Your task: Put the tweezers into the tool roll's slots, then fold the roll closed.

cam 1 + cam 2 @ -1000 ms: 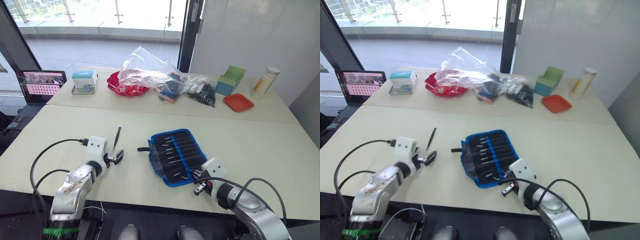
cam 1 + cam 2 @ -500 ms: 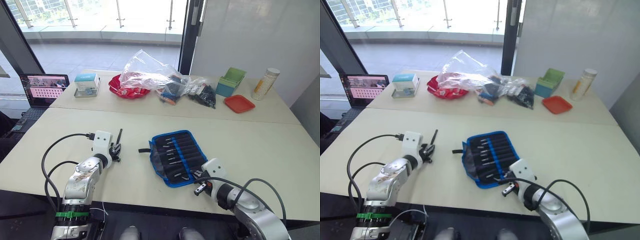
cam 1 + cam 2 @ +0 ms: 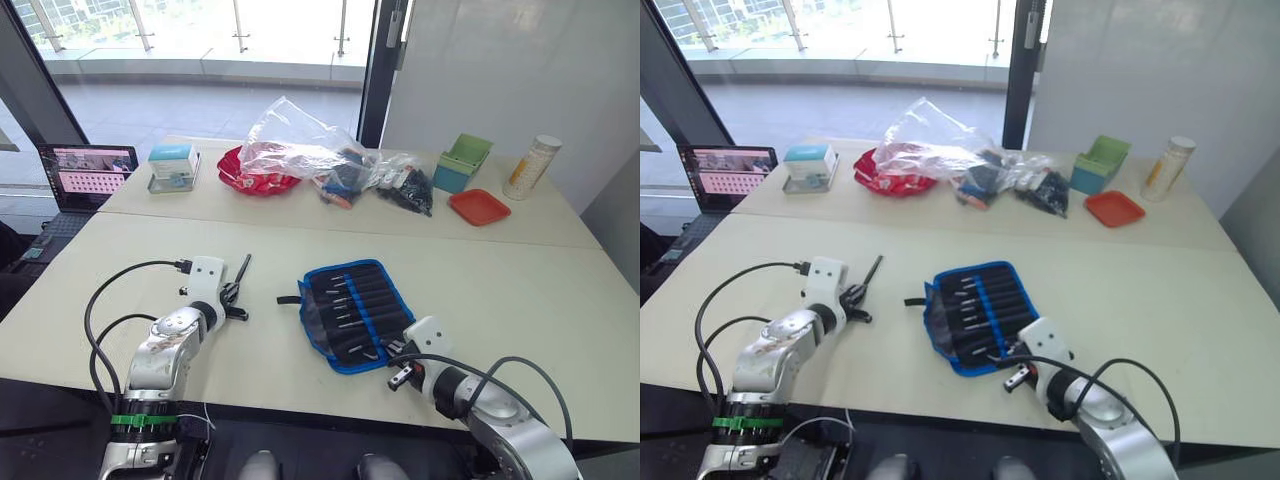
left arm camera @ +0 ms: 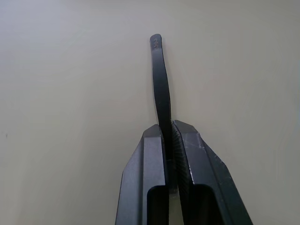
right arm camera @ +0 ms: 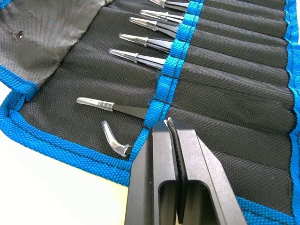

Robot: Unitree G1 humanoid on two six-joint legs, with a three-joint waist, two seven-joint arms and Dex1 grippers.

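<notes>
We see the left gripper [image 4: 169,140] clamped on a lone black tweezer [image 4: 161,84] on the cream table [image 3: 520,290], well left of the open tool roll [image 3: 355,312]. The right gripper [image 5: 172,140] rests fingers pressed together over the roll's near edge, beside tweezers [image 5: 140,42] seated in the slots [image 5: 225,70] — only capped tips show. Behind, well apart, a clear plastic bag [image 3: 290,140] partly hides a red dish [image 3: 250,178].

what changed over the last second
The left gripper reached forward to the loose tweezer on the table and closed on it. The right gripper stayed shut at the near edge of the open tool roll, with the other tweezers still slotted.
</notes>
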